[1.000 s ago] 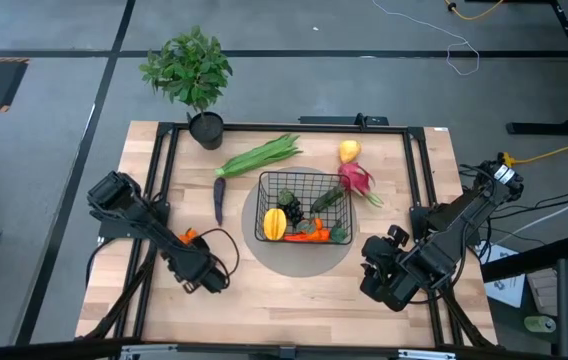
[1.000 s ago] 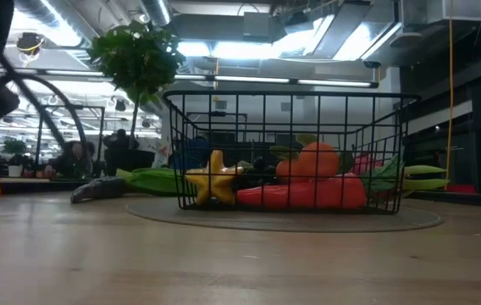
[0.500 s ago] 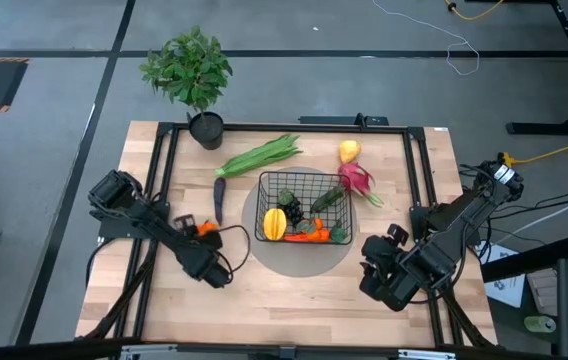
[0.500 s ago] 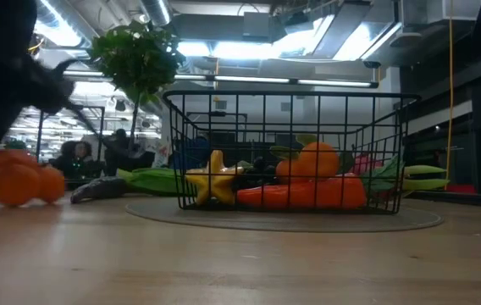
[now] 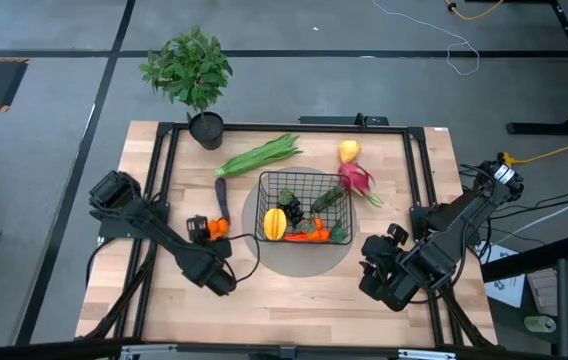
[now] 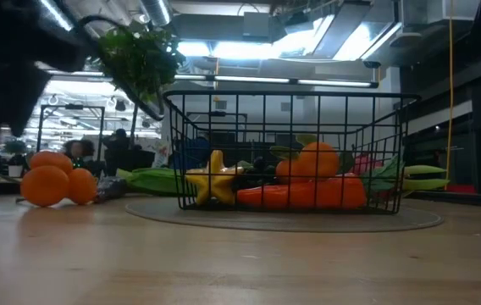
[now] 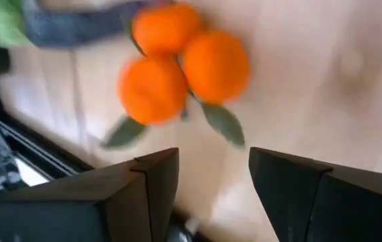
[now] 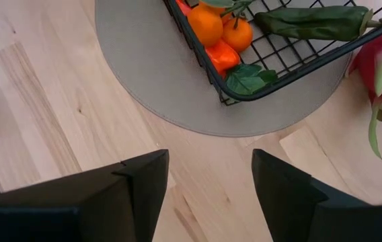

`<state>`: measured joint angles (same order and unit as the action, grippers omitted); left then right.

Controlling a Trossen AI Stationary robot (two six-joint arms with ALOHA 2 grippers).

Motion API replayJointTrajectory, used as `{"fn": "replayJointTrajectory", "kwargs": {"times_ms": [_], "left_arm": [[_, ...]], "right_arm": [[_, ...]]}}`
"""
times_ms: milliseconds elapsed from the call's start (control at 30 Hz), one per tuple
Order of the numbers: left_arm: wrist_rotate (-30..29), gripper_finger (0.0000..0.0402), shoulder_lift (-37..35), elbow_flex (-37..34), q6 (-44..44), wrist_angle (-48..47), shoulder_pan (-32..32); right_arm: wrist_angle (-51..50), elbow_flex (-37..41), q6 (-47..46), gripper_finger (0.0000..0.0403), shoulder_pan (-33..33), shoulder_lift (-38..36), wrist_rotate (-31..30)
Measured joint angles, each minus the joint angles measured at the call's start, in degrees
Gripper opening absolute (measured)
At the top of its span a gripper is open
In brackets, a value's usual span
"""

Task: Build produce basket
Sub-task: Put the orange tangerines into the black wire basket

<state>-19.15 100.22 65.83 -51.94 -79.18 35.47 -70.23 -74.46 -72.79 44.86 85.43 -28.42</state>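
tangerines (image 7: 181,64) lie on desk (image 5: 294,295) left of basket (image 5: 302,206), just ahead of my left gripper (image 7: 208,176), jaws open, empty. right gripper (image 8: 208,176) waits near basket, jaws open.

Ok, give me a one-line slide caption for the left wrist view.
Open left gripper hovers above a cluster of three tangerines lying on the wooden table.

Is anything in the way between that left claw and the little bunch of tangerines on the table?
Nothing visible. The left gripper stands open with the tangerines right ahead of its fingers, on bare wood left of the basket.
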Motion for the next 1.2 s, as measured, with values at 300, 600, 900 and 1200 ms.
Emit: {"fn": "replayJointTrajectory", "kwargs": {"times_ms": [300,600,900,1200], "left_arm": [[1.0,0.0173,-3.7,-6.6,0.0,-0.5,0.8],[-2.8,0.0165,-28.7,-20.2,0.2,13.6,0.9],[-6.0,0.0163,-46.8,-36.8,1.2,32.3,-1.7],[-3.4,0.0163,-47.4,-42.1,-0.2,39.3,-1.7]], "right_arm": [[0.0,0.0,0.0,0.0204,0.0,0.0,0.0],[0.0,0.0,2.4,0.0204,0.0,0.0,0.0],[0.0,0.0,2.5,0.0204,0.0,0.0,0.0],[0.1,0.0,2.4,0.0204,0.0,0.0,0.0]]}}
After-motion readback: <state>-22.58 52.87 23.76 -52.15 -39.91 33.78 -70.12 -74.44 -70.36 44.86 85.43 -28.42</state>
